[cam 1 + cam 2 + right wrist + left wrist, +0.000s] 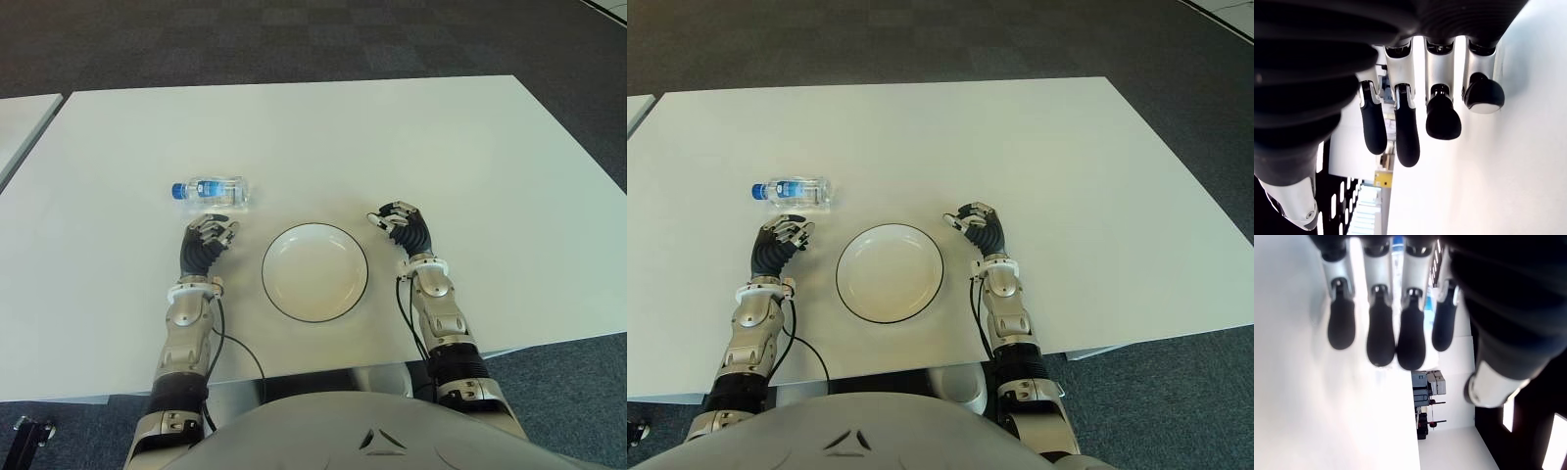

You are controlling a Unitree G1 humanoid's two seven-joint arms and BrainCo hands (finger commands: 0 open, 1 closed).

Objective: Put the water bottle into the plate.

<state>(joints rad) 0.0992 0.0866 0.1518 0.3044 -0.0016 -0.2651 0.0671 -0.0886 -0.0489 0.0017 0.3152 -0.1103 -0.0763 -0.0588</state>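
Dark carpet surrounds a white bench (pixel 411 157) that fills most of the head views. On it, a round white plate (pixel 314 271) with a thin dark rim sits near the front edge, directly before the robot's torso, with nothing in it. The water bottle (pixel 211 191) lies on its side on the bench, beyond and to the left of the plate, well clear of its rim; the blue cap points to the robot's left.

Left hand (pixel 207 244) shows just left of the plate and just short of the bottle, with no contact visible between hand and bottle. Its wrist view shows the fingers (pixel 1380 340) relaxed and extended, apart from the thumb, holding nothing.

Right hand (pixel 404 228) shows just right of the plate, near its far right rim. Its wrist view shows the fingers (pixel 1406 132) loosely hanging, unclenched, with nothing between them and the thumb.

A second white surface (pixel 18 122) appears at the left edge of the left eye view
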